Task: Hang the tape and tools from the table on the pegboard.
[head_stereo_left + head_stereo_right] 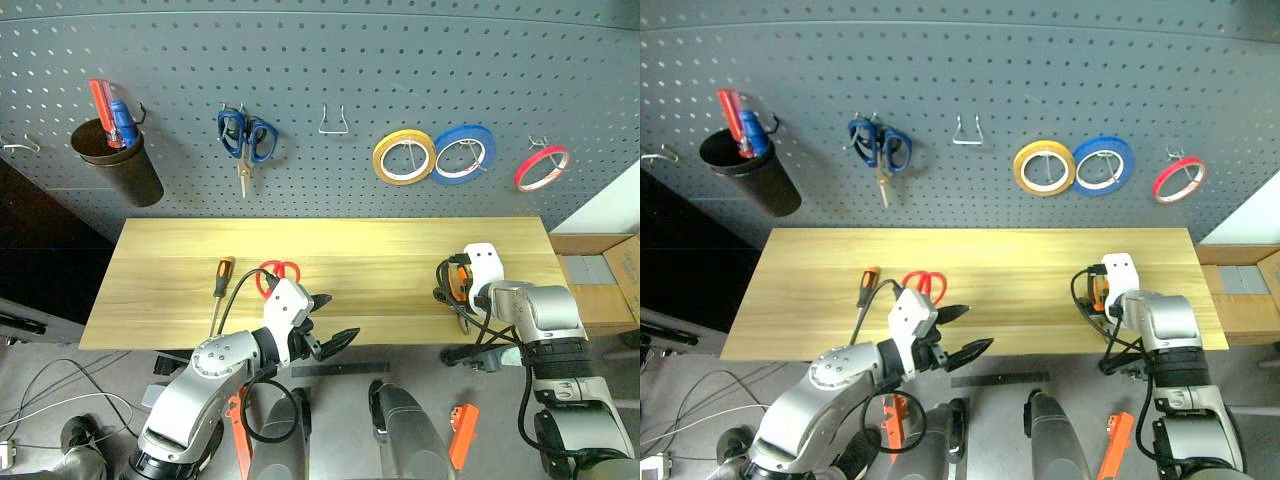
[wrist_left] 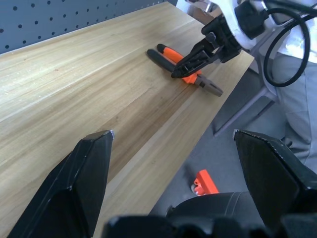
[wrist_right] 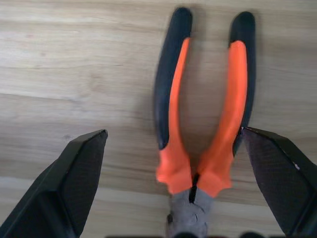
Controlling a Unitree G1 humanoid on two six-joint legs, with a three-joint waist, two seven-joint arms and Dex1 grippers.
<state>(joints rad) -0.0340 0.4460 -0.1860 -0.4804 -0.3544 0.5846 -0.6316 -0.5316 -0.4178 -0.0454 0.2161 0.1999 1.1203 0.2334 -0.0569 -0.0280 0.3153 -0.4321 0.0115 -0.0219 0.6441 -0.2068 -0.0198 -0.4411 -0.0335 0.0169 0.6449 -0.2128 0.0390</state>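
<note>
The red tape (image 1: 542, 167) hangs on a hook at the right of the grey pegboard (image 1: 330, 60). On the pale wood table (image 1: 380, 250) lie red-handled scissors (image 1: 280, 272) and, to their left, a small tool with an orange-and-black handle (image 1: 220, 285). The orange-and-black pliers (image 3: 171, 99) lie near the table's right front. My right gripper (image 3: 173, 132) hovers open just above them, one finger on each side of the handles. My left gripper (image 1: 338, 318) stands open and empty at the front edge, right of the scissors.
Blue-handled scissors (image 1: 246, 140), a yellow roll (image 1: 404, 157) and a blue roll (image 1: 463, 153) hang on the board, with an empty wire hook (image 1: 333, 122) between them. A black cup (image 1: 120, 160) hangs far left. A cardboard box (image 1: 600, 280) sits right of the table.
</note>
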